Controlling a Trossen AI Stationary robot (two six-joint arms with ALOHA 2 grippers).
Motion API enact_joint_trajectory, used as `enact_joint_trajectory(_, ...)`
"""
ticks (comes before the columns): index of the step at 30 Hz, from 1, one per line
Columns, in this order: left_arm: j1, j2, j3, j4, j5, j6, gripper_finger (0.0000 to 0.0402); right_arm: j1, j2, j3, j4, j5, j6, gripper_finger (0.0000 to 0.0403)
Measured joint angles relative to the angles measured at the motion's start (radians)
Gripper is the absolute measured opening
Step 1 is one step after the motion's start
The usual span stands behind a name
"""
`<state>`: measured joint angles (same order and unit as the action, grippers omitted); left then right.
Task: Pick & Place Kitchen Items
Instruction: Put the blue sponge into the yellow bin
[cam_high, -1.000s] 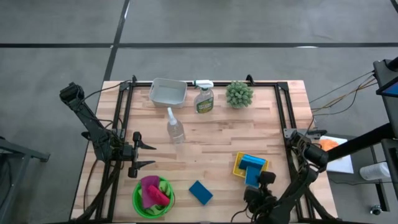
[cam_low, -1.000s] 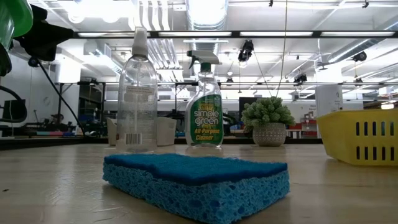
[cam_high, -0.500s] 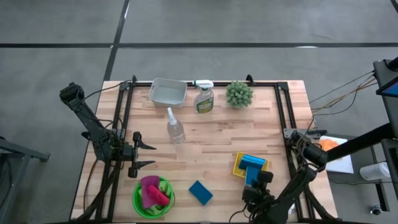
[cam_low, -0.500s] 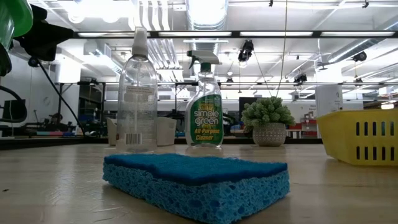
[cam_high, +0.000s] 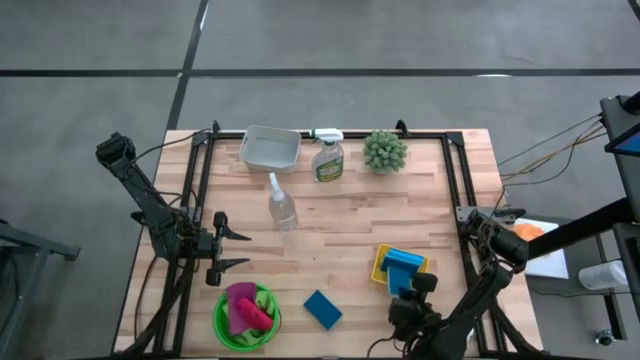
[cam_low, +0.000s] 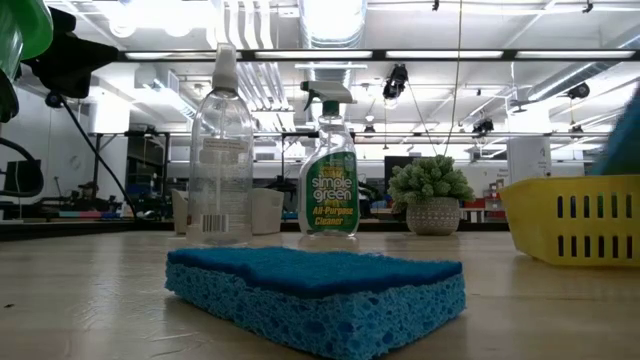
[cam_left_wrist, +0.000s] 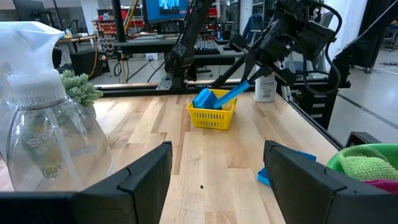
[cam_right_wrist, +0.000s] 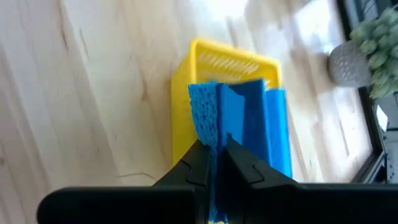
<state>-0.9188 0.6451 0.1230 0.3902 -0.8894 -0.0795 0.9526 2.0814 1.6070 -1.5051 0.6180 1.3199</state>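
- Right gripper (cam_right_wrist: 214, 155) is pinched on a blue sponge (cam_right_wrist: 239, 118) standing in the yellow basket (cam_right_wrist: 180, 109), at the table's (cam_high: 340, 225) right front.
- A second sponge (cam_high: 322, 309) lies flat near the front edge, between the basket and a green bowl (cam_high: 225, 330).
- The bowl holds pink and green cloths (cam_high: 245, 308).
- Left gripper (cam_high: 235, 250) waits at the left side, fingers spread, holding nothing.
- A clear bottle (cam_high: 281, 205) stands mid-table; a green spray bottle (cam_high: 328, 158), a clear tub (cam_high: 270, 148) and a plant (cam_high: 384, 151) line the back.
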Motion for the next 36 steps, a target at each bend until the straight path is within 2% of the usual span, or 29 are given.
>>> enact_joint_trajectory(7,0.000,0.000,0.000,0.000,0.000,0.000,0.0254,0.013,-0.027,-0.015,-0.004,0.105,0.073,0.0018)
enact_joint_trajectory(14,0.000,0.000,0.000,0.000,0.002,0.000,0.0254,0.021,-0.031,-0.115,0.009,0.123,0.171,0.0018)
enact_joint_trajectory(20,0.000,0.000,0.000,0.000,0.002,0.000,0.0254,0.033,-0.070,-0.206,0.138,0.155,0.194,0.0018)
enact_joint_trajectory(30,0.000,0.000,0.000,0.000,0.002,-0.005,0.0254,0.052,-0.170,-0.232,0.185,0.154,0.194,0.0018)
enact_joint_trajectory(36,0.000,0.000,0.000,0.001,0.007,-0.008,0.0254,0.052,-0.261,-0.297,0.189,0.060,0.234,0.0018)
